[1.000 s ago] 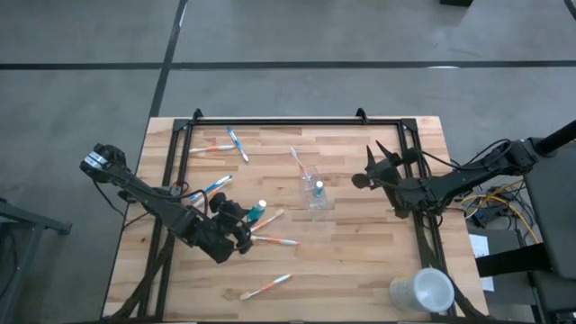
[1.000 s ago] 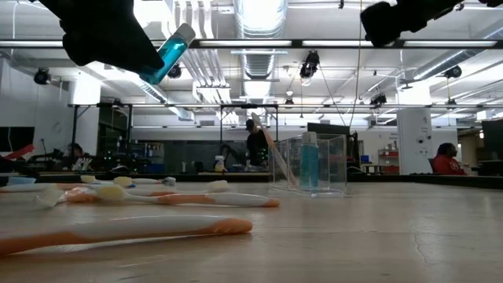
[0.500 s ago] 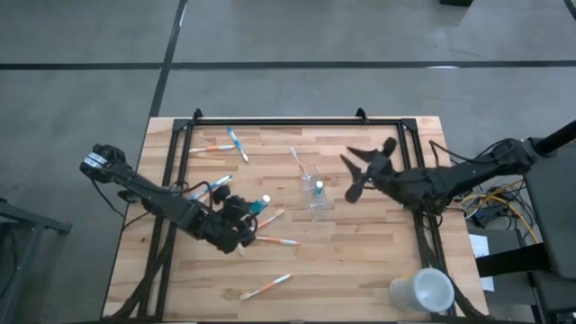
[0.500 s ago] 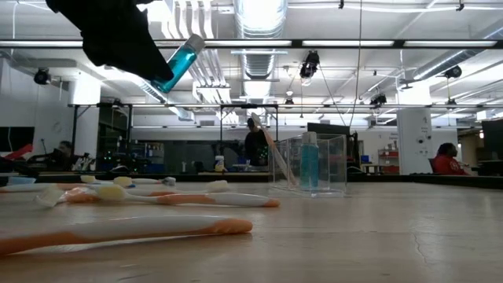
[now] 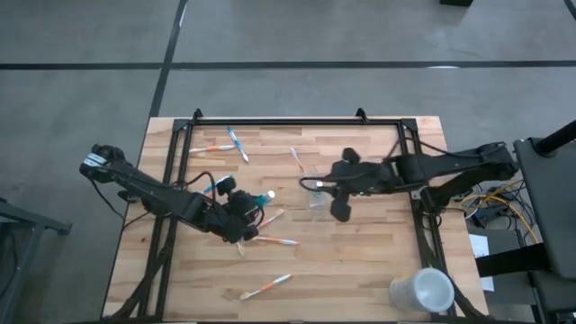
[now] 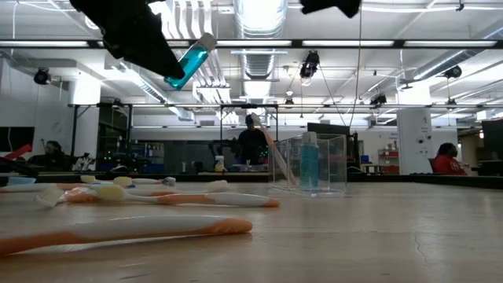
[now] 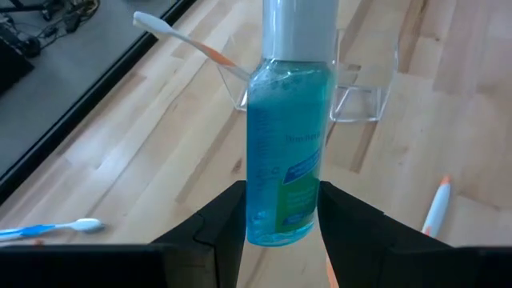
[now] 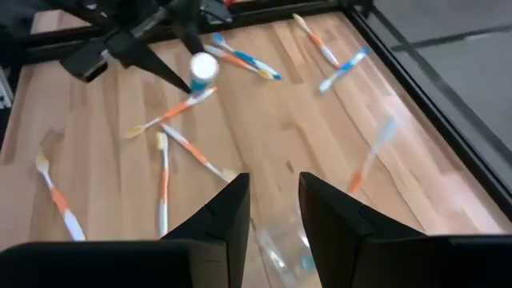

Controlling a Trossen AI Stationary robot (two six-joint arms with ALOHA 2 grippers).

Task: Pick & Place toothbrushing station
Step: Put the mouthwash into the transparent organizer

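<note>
A small blue tube with a white cap (image 5: 263, 200) hangs above the table's middle left, with my left gripper (image 5: 250, 209) shut on it. To its right stands the clear plastic cup (image 5: 315, 196), on its base, with a second blue tube (image 6: 309, 161) and one toothbrush (image 6: 275, 157) in it. My right gripper (image 5: 335, 193) hovers over the cup's right side, well above it. Its fingers are open with a narrow gap (image 8: 274, 200) and nothing between them. Several orange and blue toothbrushes (image 5: 274, 240) lie flat on the wood. My left gripper pinches the tube's body near its bottom end (image 7: 280, 220) between its two fingers, one on each side. The fingers come slanting down from the table's left. The tube sticks out beyond the fingertips, tilted with its cap end (image 6: 206, 41) higher. It is lifted clear of the table.
A larger white cup (image 5: 421, 292) lies at the near right corner. A black frame (image 5: 288, 121) runs along the table's far edge and down both sides. More toothbrushes lie far left (image 5: 225, 144) and near the front (image 5: 265, 286).
My right gripper has swung from the table's right side toward the clear cup, tipping, and now hovers over it. My left gripper has carried the blue tube a little to the right toward the cup and has rolled, with the tube still clear of the table.
</note>
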